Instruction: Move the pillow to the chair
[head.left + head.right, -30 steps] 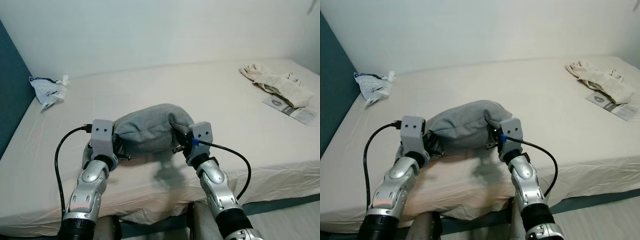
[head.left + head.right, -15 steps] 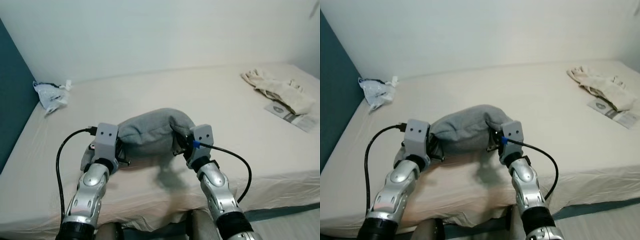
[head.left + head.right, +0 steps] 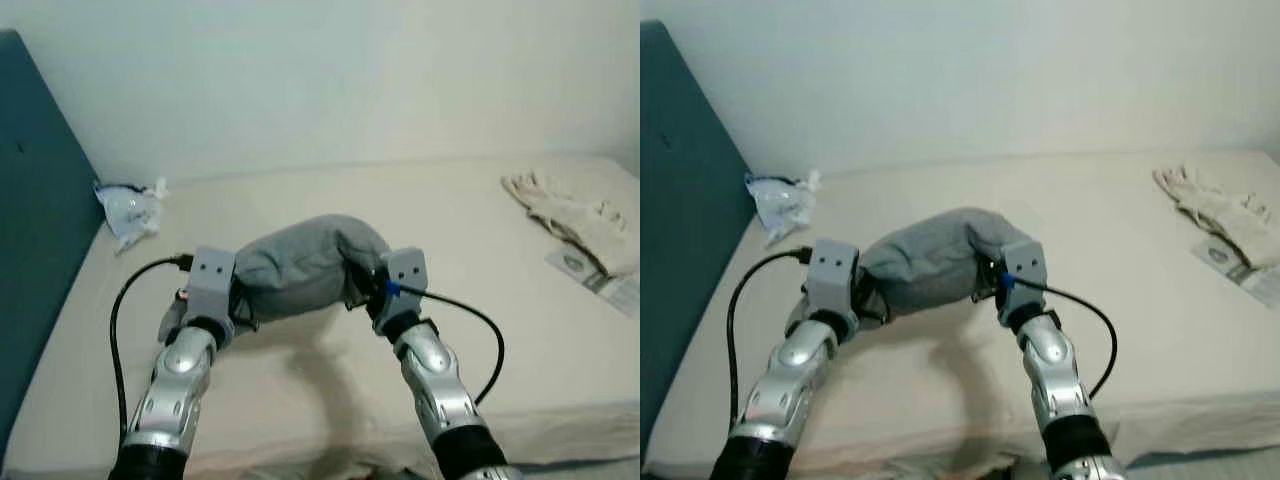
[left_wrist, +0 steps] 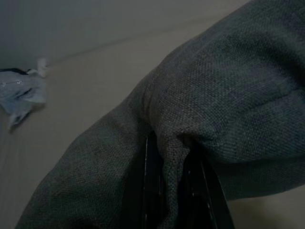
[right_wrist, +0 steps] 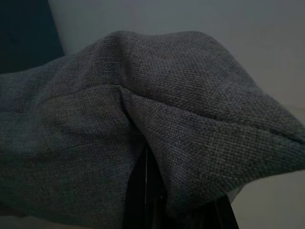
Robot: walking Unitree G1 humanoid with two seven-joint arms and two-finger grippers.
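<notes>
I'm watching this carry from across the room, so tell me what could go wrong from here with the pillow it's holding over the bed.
The left gripper and right gripper each pinch just a fold of fabric at an end of the gray pillow, so a fold could slip and drop one side. The black cable loops loose beside the right arm and might snag.

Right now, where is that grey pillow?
The pillow hangs above the bed, mid-view, pinched between the left gripper and right gripper.

left gripper fingertips: sinking into pillow folds, hidden
right gripper fingertips: hiding under fabric
leaflet: running off edge, print unreadable
</notes>
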